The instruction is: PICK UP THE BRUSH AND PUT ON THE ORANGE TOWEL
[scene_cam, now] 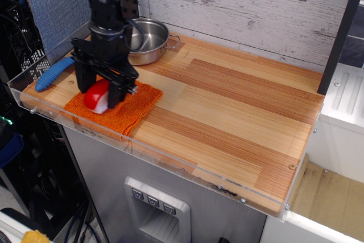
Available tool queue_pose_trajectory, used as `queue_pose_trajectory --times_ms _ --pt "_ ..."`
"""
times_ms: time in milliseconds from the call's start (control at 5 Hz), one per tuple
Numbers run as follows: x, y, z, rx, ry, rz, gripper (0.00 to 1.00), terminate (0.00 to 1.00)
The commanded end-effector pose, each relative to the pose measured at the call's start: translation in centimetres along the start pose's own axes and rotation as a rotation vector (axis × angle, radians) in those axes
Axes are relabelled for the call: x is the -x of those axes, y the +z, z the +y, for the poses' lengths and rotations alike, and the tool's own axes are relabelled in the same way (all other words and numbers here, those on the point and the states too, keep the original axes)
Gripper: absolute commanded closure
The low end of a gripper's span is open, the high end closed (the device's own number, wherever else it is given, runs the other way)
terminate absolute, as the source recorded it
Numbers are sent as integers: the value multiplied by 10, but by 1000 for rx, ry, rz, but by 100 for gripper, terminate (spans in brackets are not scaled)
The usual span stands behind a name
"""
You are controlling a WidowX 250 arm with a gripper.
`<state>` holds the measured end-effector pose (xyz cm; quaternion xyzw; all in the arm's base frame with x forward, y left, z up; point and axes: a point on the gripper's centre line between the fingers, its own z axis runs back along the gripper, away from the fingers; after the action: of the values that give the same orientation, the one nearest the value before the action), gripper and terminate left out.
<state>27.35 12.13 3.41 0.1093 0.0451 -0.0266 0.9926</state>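
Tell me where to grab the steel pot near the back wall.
Likely pinch the thin rim of the pot from above, near its small loop handle: it stands upright and open, and the arm covers the opposite side.

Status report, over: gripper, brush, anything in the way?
Gripper low over orange towel, jaws around brush; grip unclear. Brush looks down on towel. Nothing blocking; pan and blue tool sit apart.
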Motion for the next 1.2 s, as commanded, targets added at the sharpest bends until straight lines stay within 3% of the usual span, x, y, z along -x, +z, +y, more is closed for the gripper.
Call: queue_pose_trajectory --times_ms 0,200,400,1000 --pt "-3 33 3 11 -23 -64 0 0" --pt "3 68 9 29 -18 -169 0 0" --pt "9 92 16 48 1 -224 0 0" --pt "9 97 5 79 -15 -219 0 0"
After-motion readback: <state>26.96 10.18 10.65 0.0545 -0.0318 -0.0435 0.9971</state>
